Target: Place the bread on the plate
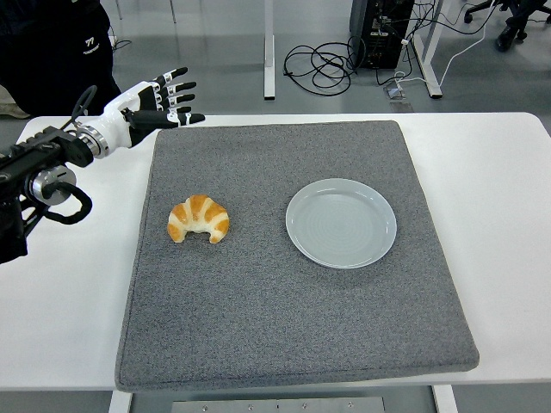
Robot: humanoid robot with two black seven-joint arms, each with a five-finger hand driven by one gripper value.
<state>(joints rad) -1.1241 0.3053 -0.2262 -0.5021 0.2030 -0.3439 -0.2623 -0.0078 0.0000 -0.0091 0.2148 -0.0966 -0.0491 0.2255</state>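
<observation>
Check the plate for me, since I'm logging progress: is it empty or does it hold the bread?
Empty. The plate shows only its bare surface; the croissant lies apart on the grey mat, to the plate's left.
</observation>
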